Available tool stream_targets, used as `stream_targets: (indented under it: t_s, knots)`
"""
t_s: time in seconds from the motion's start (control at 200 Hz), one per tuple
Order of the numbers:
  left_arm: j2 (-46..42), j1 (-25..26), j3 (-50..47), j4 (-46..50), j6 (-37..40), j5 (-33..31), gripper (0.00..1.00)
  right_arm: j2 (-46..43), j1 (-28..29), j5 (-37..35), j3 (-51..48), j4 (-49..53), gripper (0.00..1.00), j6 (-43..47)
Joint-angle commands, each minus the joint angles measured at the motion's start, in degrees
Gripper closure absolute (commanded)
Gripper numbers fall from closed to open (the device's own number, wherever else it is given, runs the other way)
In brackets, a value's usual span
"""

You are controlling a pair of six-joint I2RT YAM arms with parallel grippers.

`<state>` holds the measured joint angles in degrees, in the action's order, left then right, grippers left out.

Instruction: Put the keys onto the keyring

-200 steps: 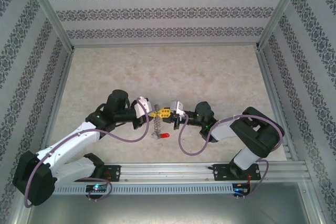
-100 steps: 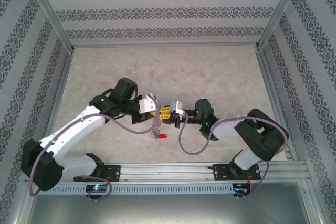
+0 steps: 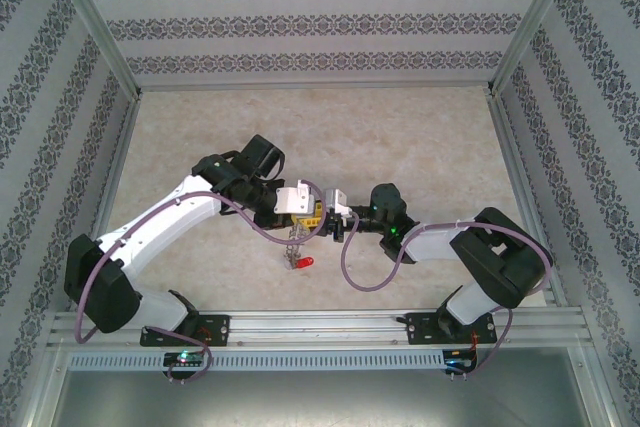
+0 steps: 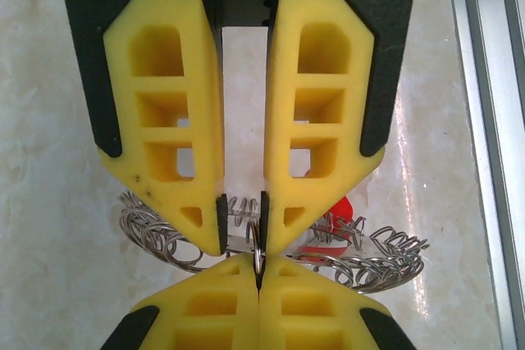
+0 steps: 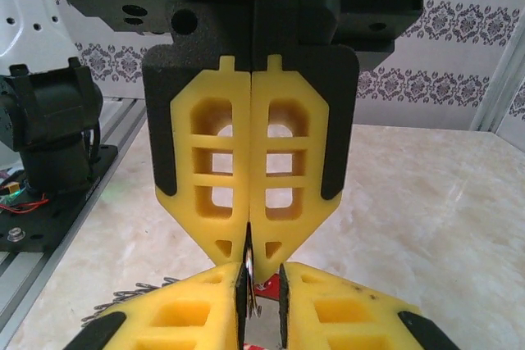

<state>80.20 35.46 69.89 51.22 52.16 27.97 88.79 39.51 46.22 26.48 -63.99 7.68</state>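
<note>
At table centre | left pincer (image 3: 311, 213) swung farther right | keyring (image 3: 297, 240) still pinched

You've got two grippers (image 3: 316, 215) (image 3: 322, 217), one keyring (image 4: 344, 261), one red key (image 3: 304, 263) at 6 o'clock.

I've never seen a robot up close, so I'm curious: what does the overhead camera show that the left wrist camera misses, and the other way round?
The overhead view alone shows both whole arms, the patterned walls and the red key hanging in the air below the meeting grippers. The left wrist view alone shows the close detail: the left gripper slightly parted around a thin silvery ring, which the right gripper pinches from below, with the keyring looping behind. Both views share the two yellow-fingered grippers tip to tip, a bit of red, and the marbled tabletop.
</note>
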Motion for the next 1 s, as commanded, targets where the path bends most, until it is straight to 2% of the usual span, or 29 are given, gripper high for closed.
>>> stream_targets:
  t_s: [0.0,0.26,0.42,0.475,0.595,0.774,0.859,0.999]
  knots:
    - [-0.3,0.7,1.8,1.3,0.3,0.5,1.00,0.8,0.1,1.3,1.1,-0.7,0.82,-0.4]
    - [-0.1,0.7,3.4,0.7,-2.7,-0.7,1.00,1.7,0.2,0.2,0.5,-2.5,0.84,-1.7]
    - [-0.9,0.7,3.4,-0.6,-4.1,0.6,1.00,1.9,0.2,0.0,0.6,-3.5,1.00,-2.5]
    - [-1.2,0.7,2.9,-1.0,-4.4,0.7,1.00,1.9,0.2,0.1,0.3,-5.4,1.00,-3.3]
    - [-3.1,0.3,0.0,-3.8,-6.5,0.1,0.86,1.7,0.0,-0.1,-0.5,-8.7,1.00,-4.6]
    - [-10.0,-1.2,-8.1,-13.1,-13.8,-3.4,0.76,1.9,-1.0,-2.7,-2.8,-15.1,1.00,-7.2]
    - [-15.1,-1.7,-13.8,-20.8,-18.0,-3.0,0.67,2.0,-1.2,-2.7,-2.8,-15.4,1.00,-7.5]
    - [-19.8,-1.8,-20.7,-32.0,-24.3,-1.2,0.64,2.1,-1.1,-2.4,-2.5,-15.4,1.00,-7.7]
